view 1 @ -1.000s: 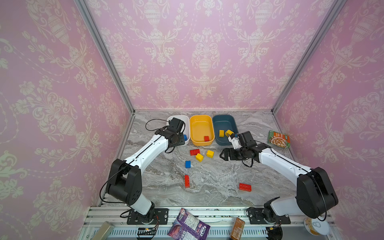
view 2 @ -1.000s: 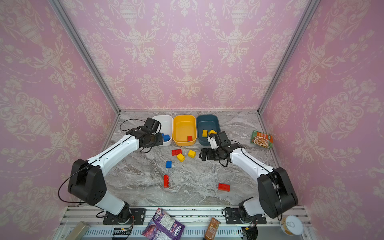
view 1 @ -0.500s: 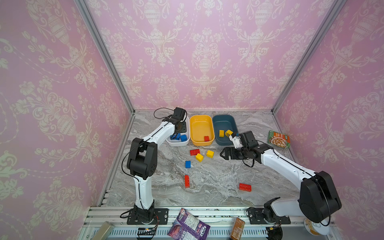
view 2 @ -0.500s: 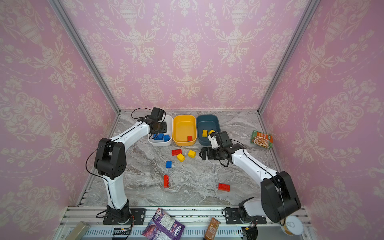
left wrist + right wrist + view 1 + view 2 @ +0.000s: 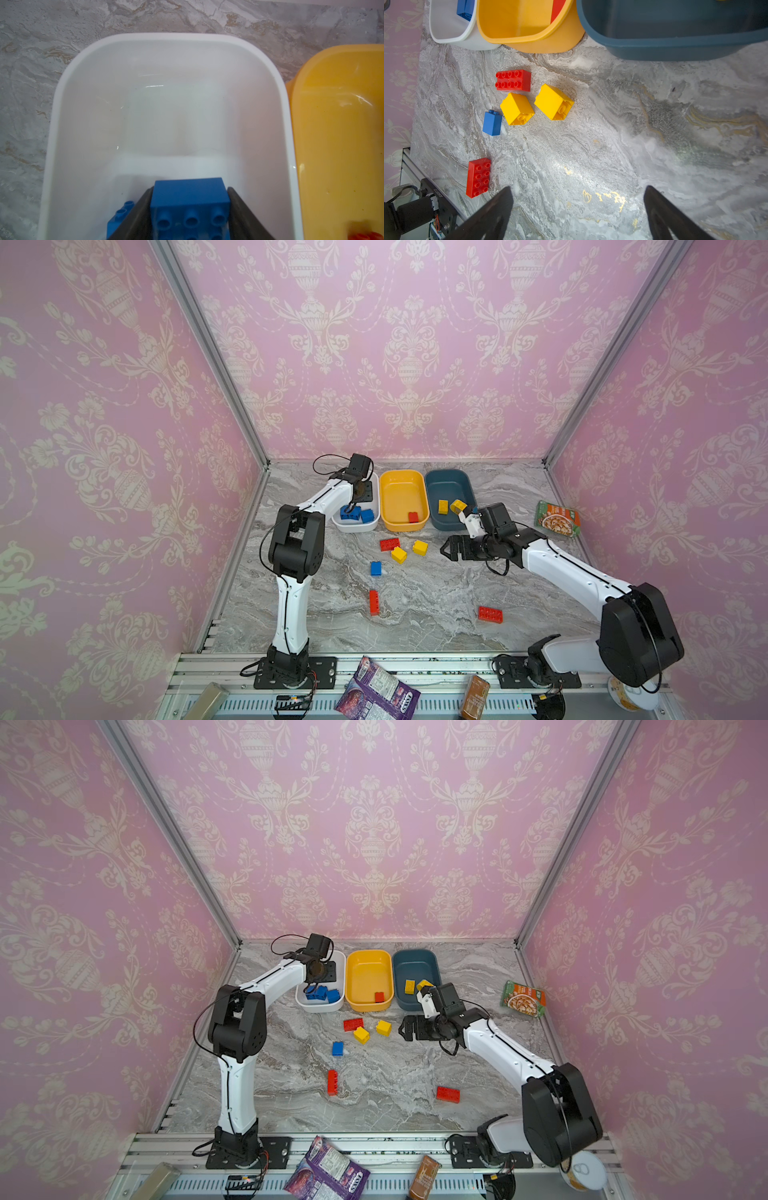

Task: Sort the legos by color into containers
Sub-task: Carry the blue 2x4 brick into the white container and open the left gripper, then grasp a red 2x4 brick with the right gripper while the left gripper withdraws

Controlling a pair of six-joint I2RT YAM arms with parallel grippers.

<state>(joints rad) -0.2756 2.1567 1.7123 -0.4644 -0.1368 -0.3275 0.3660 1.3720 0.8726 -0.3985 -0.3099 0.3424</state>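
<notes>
My left gripper [image 5: 190,188] is down in the white container [image 5: 166,36], opening around a blue lego [image 5: 188,193] between its fingers. A second blue lego [image 5: 119,216] lies beside it. In both top views the yellow container [image 5: 403,489] holds a red lego [image 5: 413,517] and the teal container [image 5: 449,489] holds two yellow ones [image 5: 443,507]. My right gripper [image 5: 444,549] stands open and empty over bare table. Left of it lie a red lego [image 5: 512,80], two yellow ones [image 5: 517,109] [image 5: 553,101] and a blue one [image 5: 492,123].
Two more red legos lie nearer the front [image 5: 374,602] [image 5: 490,614]. A green snack packet [image 5: 557,518] sits by the right wall. A purple packet [image 5: 376,693], a brown packet [image 5: 475,697] and a round can [image 5: 582,1171] rest on the front rail.
My left arm has lowered its elbow and swung the gripper with the blue lego from the white container's near side down into it. The right arm has barely moved.
</notes>
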